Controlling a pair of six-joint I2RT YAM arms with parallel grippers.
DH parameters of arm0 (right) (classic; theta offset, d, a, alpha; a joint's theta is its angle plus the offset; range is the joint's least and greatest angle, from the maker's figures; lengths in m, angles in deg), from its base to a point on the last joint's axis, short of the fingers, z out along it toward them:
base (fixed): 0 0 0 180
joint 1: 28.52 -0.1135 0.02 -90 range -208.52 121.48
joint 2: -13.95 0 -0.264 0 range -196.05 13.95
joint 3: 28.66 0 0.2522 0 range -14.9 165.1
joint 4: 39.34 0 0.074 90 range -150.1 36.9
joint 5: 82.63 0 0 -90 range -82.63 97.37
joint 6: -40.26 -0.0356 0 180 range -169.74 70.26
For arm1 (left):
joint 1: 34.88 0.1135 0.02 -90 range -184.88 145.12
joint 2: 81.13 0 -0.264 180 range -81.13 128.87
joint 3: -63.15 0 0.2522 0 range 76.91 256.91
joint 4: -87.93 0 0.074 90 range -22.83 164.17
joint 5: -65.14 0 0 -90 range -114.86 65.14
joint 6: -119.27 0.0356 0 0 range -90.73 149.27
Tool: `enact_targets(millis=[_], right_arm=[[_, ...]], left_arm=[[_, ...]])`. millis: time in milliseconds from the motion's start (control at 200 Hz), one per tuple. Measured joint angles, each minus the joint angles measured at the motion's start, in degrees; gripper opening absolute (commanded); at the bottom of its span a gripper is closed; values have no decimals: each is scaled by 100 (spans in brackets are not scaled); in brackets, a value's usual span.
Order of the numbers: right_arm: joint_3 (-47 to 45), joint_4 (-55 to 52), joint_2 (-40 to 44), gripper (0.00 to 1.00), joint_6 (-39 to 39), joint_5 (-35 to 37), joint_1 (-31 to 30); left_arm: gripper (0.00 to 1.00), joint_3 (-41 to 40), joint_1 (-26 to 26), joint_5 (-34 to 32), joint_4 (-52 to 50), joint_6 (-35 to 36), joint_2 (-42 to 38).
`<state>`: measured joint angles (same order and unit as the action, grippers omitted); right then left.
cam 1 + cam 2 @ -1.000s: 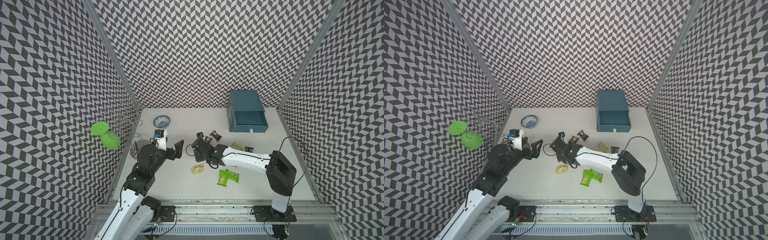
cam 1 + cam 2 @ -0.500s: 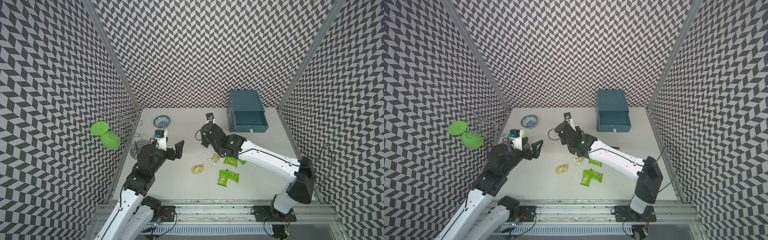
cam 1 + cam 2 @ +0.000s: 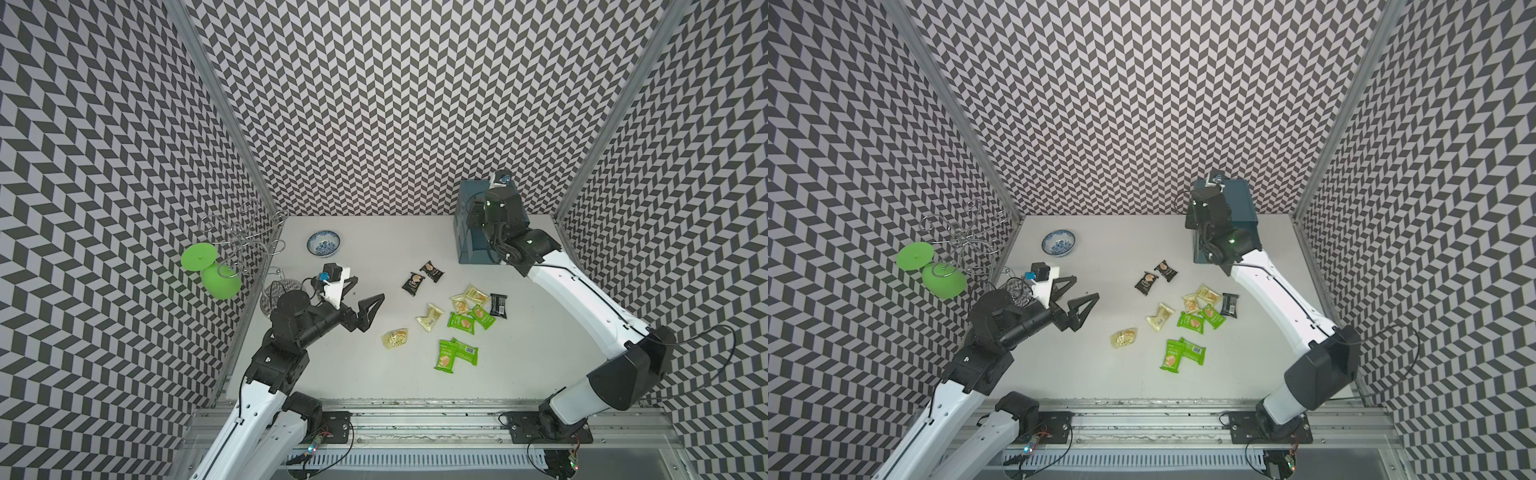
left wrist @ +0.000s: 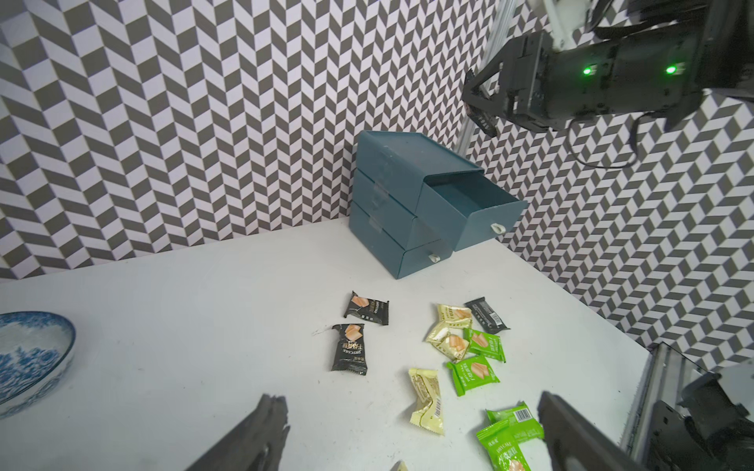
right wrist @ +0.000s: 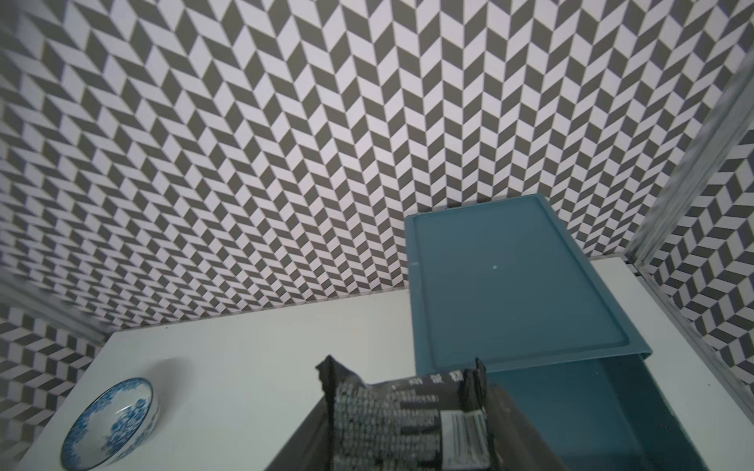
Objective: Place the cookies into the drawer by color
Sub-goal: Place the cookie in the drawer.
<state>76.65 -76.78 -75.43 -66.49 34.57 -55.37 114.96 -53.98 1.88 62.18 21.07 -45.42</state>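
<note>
Holding black foil cookie packet [image 5: 404, 420], right tool [image 4: 479, 112] hangs above open teal drawer [image 4: 469, 200], counter's [image 3: 415, 395] far-right corner; left tool [image 3: 368, 291] wide.

Left arm [image 3: 291, 328] and right arm [image 3: 582, 299] have white links, black joints, thin cables (green lights on the right)

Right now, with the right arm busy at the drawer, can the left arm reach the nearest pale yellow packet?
Probably yes: the left gripper hangs open close by the pale yellow packet, bare table between them.
</note>
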Motion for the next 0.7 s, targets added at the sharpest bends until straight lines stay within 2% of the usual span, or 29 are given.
enact_targets(millis=[466,701], right_arm=[[-444,326,-713,56,-107,-647,1180],[-463,575,-1019,58,-127,-802,1355]], left_arm=[[100,0,0,219,42,90,-59],[100,0,2,195,42,92,-61]])
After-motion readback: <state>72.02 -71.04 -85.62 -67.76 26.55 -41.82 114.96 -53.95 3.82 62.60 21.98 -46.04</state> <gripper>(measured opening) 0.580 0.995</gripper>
